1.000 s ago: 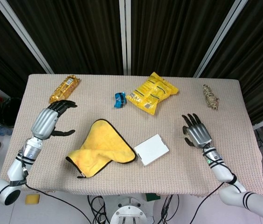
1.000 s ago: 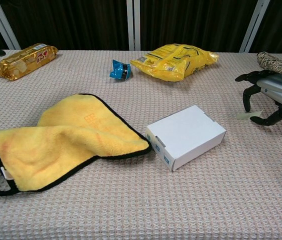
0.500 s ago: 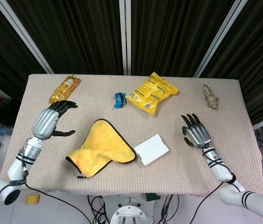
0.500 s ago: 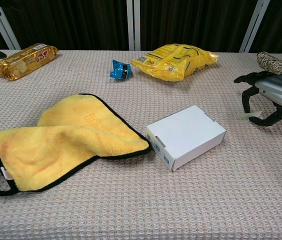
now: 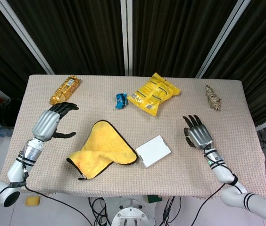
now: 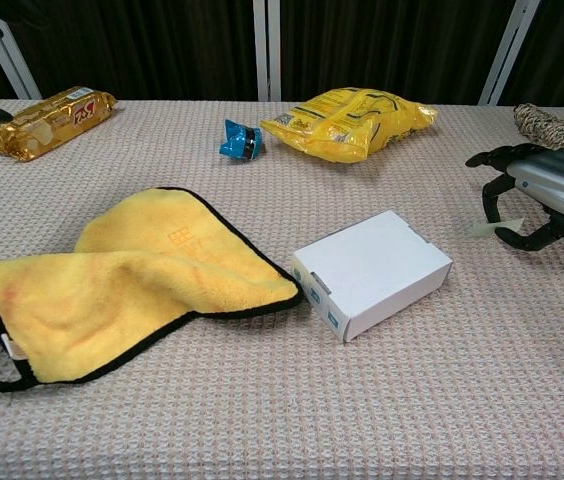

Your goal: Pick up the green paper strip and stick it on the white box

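Note:
The white box (image 5: 153, 150) (image 6: 372, 272) lies just right of the table's middle. To its right, my right hand (image 5: 198, 134) (image 6: 547, 190) hovers palm down a little above the cloth-covered table. In the chest view a pale green paper strip (image 6: 484, 229) hangs tilted under its curled fingers, pinched at one end and just off the surface. The head view hides the strip beneath the hand. My left hand (image 5: 53, 123) is at the table's left side, fingers loosely curled and apart, holding nothing.
A yellow cloth (image 5: 102, 150) (image 6: 132, 270) lies crumpled touching the box's left end. Along the back are a golden snack pack (image 5: 65, 88), a small blue packet (image 5: 120, 100), a yellow chip bag (image 5: 154, 94) and a rope bundle (image 5: 213, 97).
My right hand has hardly moved, and the strip is still under its fingers. The left hand has barely moved.

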`<state>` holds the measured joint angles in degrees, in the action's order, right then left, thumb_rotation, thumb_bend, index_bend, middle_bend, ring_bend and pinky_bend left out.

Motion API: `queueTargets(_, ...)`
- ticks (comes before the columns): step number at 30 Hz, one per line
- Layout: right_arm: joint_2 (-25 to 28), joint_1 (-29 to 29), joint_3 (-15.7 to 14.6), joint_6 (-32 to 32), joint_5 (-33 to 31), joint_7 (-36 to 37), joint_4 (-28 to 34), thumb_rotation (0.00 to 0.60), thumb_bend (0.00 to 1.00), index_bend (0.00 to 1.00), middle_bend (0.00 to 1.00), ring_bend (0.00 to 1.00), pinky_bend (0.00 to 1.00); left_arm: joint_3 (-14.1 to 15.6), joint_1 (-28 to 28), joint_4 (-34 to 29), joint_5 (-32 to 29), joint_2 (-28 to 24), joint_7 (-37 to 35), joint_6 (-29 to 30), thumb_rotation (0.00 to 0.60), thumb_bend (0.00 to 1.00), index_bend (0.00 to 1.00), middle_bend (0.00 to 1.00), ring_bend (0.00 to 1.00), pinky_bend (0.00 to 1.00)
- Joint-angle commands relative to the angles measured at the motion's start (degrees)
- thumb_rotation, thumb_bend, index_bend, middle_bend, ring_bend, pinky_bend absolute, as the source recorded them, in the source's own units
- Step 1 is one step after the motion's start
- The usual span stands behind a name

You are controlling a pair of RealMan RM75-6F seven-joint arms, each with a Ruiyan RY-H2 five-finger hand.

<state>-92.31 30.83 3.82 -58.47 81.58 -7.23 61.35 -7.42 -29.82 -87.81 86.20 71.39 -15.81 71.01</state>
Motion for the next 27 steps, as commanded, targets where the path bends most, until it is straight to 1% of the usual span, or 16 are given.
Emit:
queueTargets(1, 0.0, 0.0, 0.0, -0.1, 0.0, 0.0, 0.0, 0.6, 0.42, 0.59, 0.04, 0.0, 0.0, 0.0, 0.0, 0.1, 0.0, 0.0, -0.1, 0.0, 0.6, 0.04, 0.25, 0.23, 0.18, 0.21)
queueTargets(8, 0.4, -0.3, 0.0, -1.0, 0.3, 0.1, 0.6, 0.6, 0.42, 0.61, 0.04, 0.0, 0.0, 0.1, -0.1, 0.3, 0.1, 0.1, -0.4, -0.2, 0.6, 0.04, 0.25, 0.23, 0.18, 0.21)
queueTargets(13, 1.5, -0.3, 0.6, -3.5, 1.6, 0.4, 2.9, 0.6, 0.43, 0.61, 0.04, 0.0, 0.0, 0.1, 0.2, 0.2, 0.3, -0.1, -0.7, 0.4, 0.6, 0.04, 0.25, 0.23, 0.18, 0.21)
queueTargets(17, 2.7, 0.0, 0.7, -6.1, 3.7, -0.6, 6.7, 0.6, 0.43, 0.61, 0.05, 0.0, 0.0, -0.1, 0.5, -0.2, 0.3, -0.6, -0.8, 1.1, 0.6, 0.04, 0.25, 0.23, 0.18, 0.21)
queueTargets(22, 4.3, 0.3, 0.4, -8.8, 6.6, -3.3, 12.9, 0.6, 0.42, 0.61, 0.05, 0.0, 0.0, -0.4, 1.0, -0.4, 0.0, -1.4, -1.5, 1.7, 0.6, 0.04, 0.25, 0.23, 0.18, 0.21)
queueTargets(27, 5.1, 0.5, -0.4, -9.5, 8.6, -6.8, 17.9, 0.6, 0.42, 0.61, 0.05, 0.0, 0.0, -0.2, 1.2, 0.1, 0.0, -2.0, -2.2, 1.6, 0.6, 0.04, 0.25, 0.23, 0.18, 0.21)
